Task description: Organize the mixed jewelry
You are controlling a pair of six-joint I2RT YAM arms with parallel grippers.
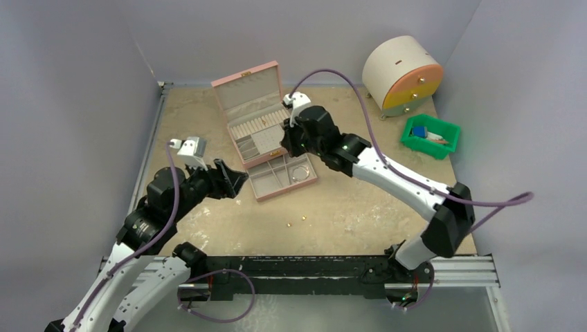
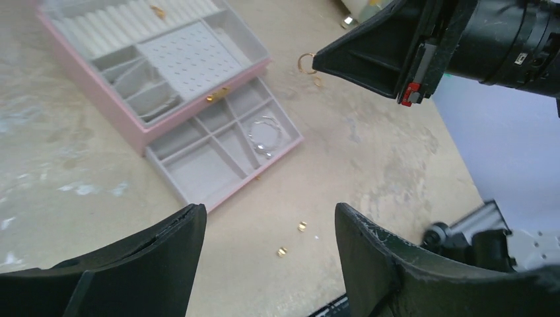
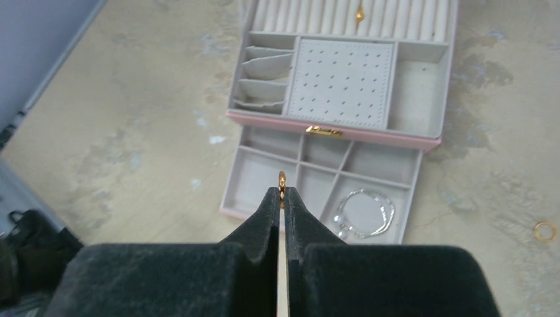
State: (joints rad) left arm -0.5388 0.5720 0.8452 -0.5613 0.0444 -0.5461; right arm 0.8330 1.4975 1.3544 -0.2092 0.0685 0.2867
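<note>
The pink jewelry box (image 1: 239, 86) stands open at the back centre with its drawer (image 1: 271, 188) pulled out. My right gripper (image 3: 282, 191) is shut on a small gold ring (image 3: 282, 178), held above the drawer; the ring also shows in the left wrist view (image 2: 306, 63). A silvery bracelet (image 3: 365, 212) lies in the drawer's right compartment. A second gold ring (image 3: 545, 230) lies on the table right of the drawer. Another gold ring (image 3: 360, 14) sits in the box's ring rolls. Two gold studs (image 2: 302, 226) lie on the table in front of my open, empty left gripper (image 2: 271, 218).
A round cream cabinet (image 1: 403, 75) with an orange and yellow front stands at the back right. A green bin (image 1: 430, 136) with blue items sits in front of it. Grey walls close in the table at the left, back and right.
</note>
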